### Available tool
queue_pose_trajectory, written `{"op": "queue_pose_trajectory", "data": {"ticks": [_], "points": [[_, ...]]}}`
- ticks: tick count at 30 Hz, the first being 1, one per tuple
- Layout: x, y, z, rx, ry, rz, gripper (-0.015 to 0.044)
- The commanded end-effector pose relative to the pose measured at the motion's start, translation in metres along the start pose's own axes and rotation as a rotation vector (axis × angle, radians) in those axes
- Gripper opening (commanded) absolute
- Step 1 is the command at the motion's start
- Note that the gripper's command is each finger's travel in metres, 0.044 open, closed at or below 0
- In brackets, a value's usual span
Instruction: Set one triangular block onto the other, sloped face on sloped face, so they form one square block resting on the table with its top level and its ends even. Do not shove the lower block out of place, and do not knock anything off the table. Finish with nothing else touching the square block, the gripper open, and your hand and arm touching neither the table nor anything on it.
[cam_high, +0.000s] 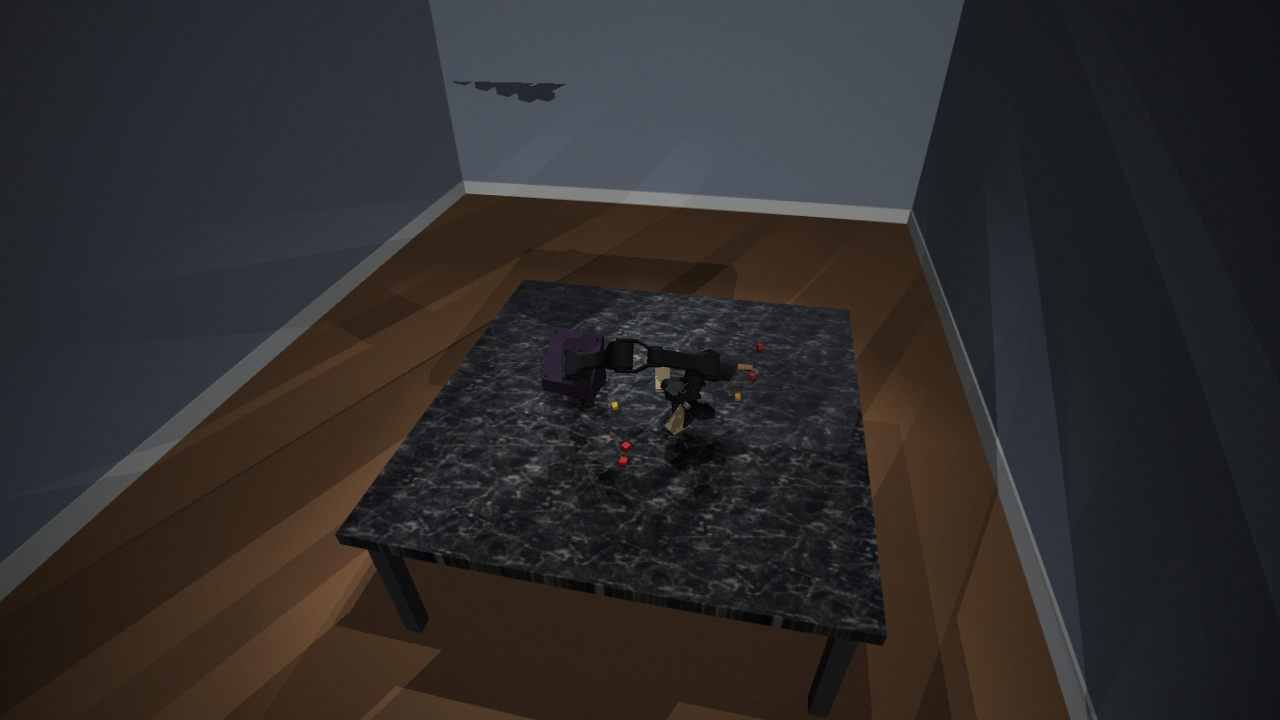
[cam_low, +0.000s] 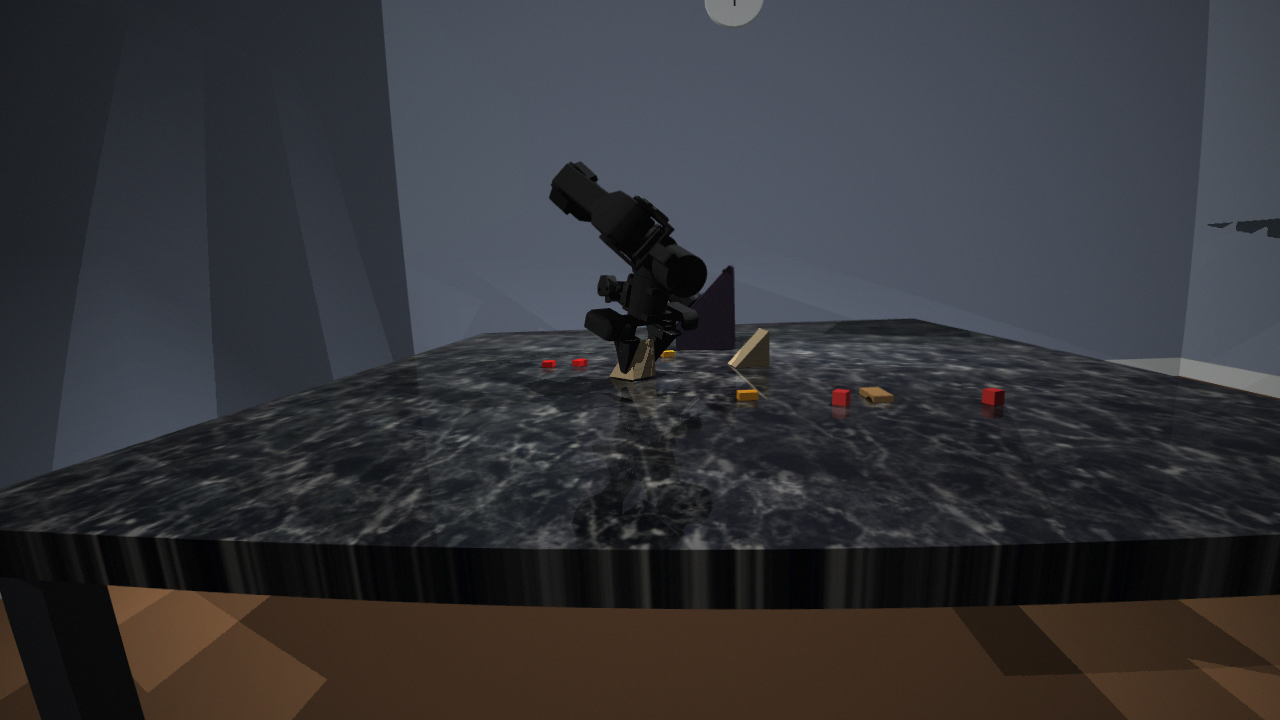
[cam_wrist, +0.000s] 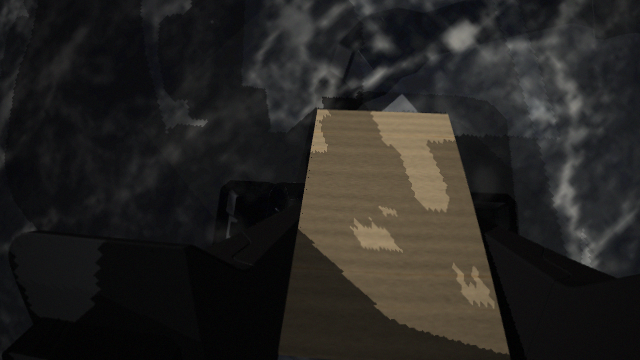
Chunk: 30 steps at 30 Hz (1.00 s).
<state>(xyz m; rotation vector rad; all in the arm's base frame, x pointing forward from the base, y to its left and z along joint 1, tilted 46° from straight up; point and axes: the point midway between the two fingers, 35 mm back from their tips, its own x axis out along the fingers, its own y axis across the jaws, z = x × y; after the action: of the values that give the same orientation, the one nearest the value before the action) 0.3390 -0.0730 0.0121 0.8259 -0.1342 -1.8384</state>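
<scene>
Near the middle of the dark marble table (cam_low: 375, 501), the black gripper (cam_low: 637, 351) is clamped on one tan triangular block (cam_low: 633, 361), a finger pressed to each end face; the block seems to rest on the tabletop, though the contact is dim. The wrist view shows its sloped face (cam_wrist: 395, 220) running up between the two fingers. The second triangular block (cam_low: 751, 349) sits well apart, toward the purple arm base (cam_high: 572, 362). Small red cubes (cam_low: 840, 396) and orange pieces (cam_low: 746, 394) lie scattered around, none touching either wedge. All table edges lie far from both blocks.
</scene>
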Motion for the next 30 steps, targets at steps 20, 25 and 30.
{"op": "queue_pose_trajectory", "data": {"ticks": [20,25,30], "points": [[-0.007,-0.001,0.036,-0.005,0.556,-0.009,0.0],[-0.006,-0.001,0.044,-0.005,0.682,-0.01,0.0],[-0.003,0.0,0.054,-0.005,0.836,-0.009,0.0]]}}
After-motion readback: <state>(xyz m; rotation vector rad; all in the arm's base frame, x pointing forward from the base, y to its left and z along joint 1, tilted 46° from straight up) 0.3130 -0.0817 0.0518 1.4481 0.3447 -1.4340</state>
